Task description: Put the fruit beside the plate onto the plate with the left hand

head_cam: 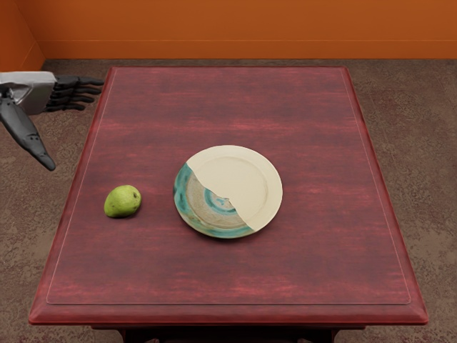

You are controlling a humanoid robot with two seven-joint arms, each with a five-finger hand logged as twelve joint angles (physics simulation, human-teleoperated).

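Pear: on table, 9 o'clock of plate, apart | left hand: 10 o'clock, beyond table edge, fingers stretched out, empty | risk: glancing grasp may roll pear away; shallow plate rim may not stop it.

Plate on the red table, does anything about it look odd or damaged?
The round plate looks odd: its upper right is plain cream, its lower left shows teal and tan rings, and a jagged line divides them, like two mismatched surfaces overlapping. Whether it is cracked, I cannot tell.
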